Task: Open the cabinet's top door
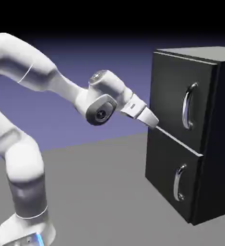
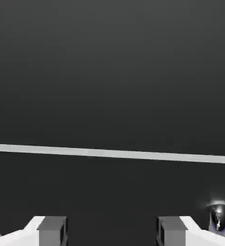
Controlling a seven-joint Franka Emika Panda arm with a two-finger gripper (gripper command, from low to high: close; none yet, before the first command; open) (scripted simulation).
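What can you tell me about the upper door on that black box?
The upper door is a flat, dark panel, taller than the one below, and looks matte. A shiny, curved, silver-looking handle runs upright near its right edge in the exterior view. It looks closed, with a pale strip along its bottom. Nothing grips its handle.

Cabinet (image 1: 219, 125): at the exterior view's right, upright on the floor (image 1: 100, 192).
Top door (image 1: 176, 96): on the cabinet's front, directly above the bottom door (image 1: 167, 173).
Top handle (image 1: 185, 105): on the top door, near its right edge.
Bottom handle (image 1: 177, 182): on the bottom door, below the top handle.
Arm (image 1: 25, 163): at the exterior view's left, reaching right toward the cabinet.
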